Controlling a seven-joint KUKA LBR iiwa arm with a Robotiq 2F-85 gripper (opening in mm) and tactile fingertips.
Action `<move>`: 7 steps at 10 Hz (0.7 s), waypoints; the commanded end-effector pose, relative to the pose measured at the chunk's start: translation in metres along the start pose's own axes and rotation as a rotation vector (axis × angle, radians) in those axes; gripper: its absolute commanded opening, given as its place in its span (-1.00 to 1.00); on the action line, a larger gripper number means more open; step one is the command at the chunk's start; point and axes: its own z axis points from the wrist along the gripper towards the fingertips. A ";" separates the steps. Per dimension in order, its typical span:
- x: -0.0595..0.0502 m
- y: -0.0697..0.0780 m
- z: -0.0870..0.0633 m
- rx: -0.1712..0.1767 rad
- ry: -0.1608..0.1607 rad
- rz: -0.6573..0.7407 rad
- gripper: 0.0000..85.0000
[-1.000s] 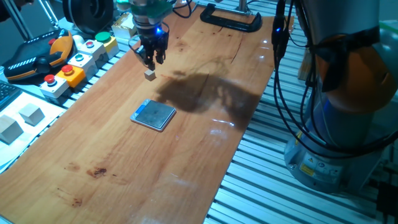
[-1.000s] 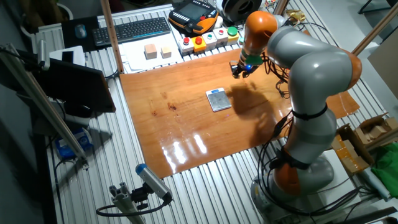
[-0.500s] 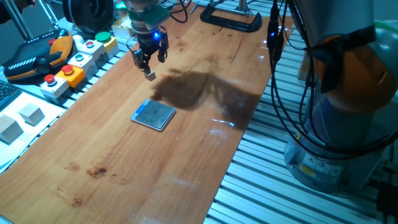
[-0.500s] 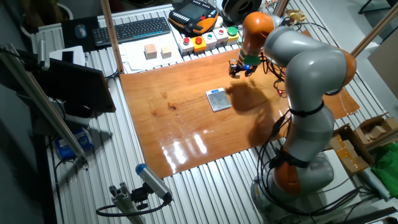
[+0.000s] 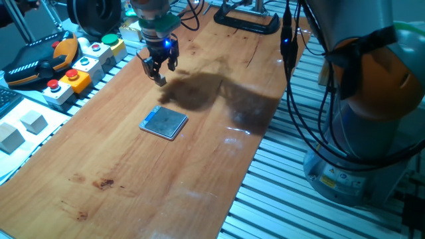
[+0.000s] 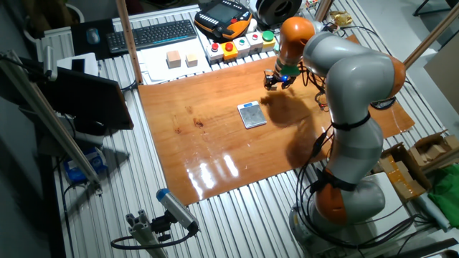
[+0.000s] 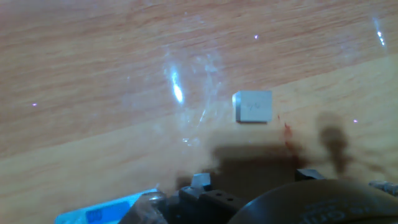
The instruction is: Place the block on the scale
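The block (image 7: 252, 106) is a tiny grey-beige cube lying on the wooden table; it shows in one fixed view (image 5: 161, 81) just under the fingers. My gripper (image 5: 159, 69) hangs low right over it, open, with the cube on the table in line with the gap between the fingers. In the hand view my gripper (image 7: 254, 178) shows only its fingertips (image 7: 200, 181) at the bottom edge, short of the cube. The scale (image 5: 164, 123) is a thin blue-grey square plate, nearer the camera than the block, with nothing on it. It also shows in the other fixed view (image 6: 251, 115), left of my gripper (image 6: 275, 82).
A box of coloured push buttons (image 5: 83, 63) and an orange-black pendant (image 5: 36, 60) stand along the table's left edge. Two larger pale cubes (image 5: 23, 126) lie off the table at the left. A black clamp (image 5: 246, 20) lies at the far end. The arm's base and cables (image 5: 312, 99) are at the right.
My gripper has shifted a little to the left and come down closer over the block. The block and the scale have not moved.
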 end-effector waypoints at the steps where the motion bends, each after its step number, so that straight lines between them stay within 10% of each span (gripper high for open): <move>1: -0.001 0.000 0.001 0.002 0.001 -0.001 0.60; 7: -0.015 -0.008 0.016 0.000 -0.009 0.016 0.62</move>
